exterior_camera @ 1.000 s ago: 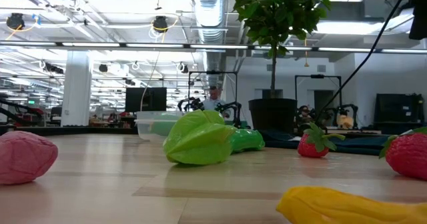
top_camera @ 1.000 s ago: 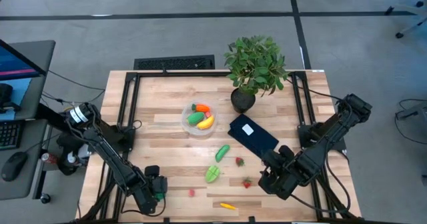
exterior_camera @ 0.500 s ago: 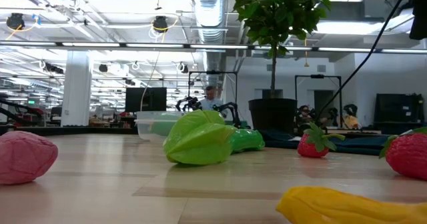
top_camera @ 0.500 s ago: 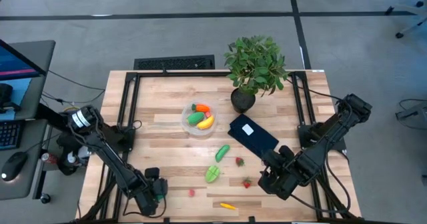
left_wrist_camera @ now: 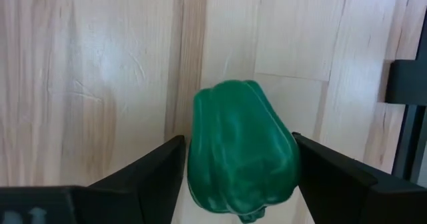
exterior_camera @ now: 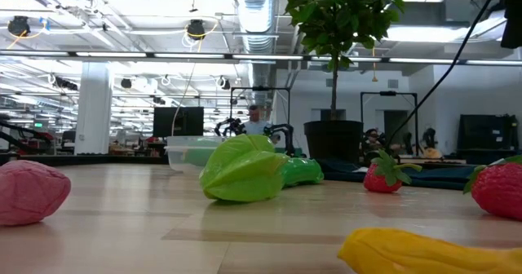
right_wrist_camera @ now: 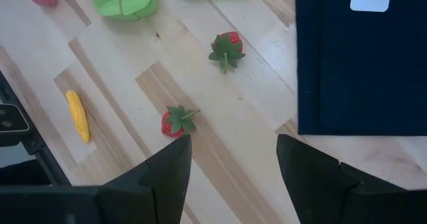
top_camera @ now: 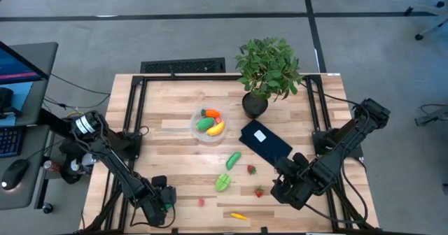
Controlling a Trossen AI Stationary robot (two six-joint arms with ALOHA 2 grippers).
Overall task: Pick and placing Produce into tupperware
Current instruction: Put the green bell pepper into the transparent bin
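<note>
Green pepper (left_wrist_camera: 241,149) sits between the left gripper (left_wrist_camera: 238,177) fingers, grip uncertain; right gripper (right_wrist_camera: 230,177) gapes empty.

overhead, table-level, two close wrist views

I see a pale wood tabletop (top_camera: 175,123) with plank grain and a black frame. In the clear tupperware (top_camera: 198,131) sit orange, green and yellow pieces. On the planks lie a green cucumber (top_camera: 233,159), a lime-green star fruit (top_camera: 222,183), two red strawberries (right_wrist_camera: 225,49) with green tops, a pink piece (top_camera: 201,202) and a yellow one (top_camera: 239,216). A dark green pepper (left_wrist_camera: 241,151) sits between my black left gripper's fingers (left_wrist_camera: 150,174). The flat rectangle (top_camera: 266,143) is dark blue with a white label.
</note>
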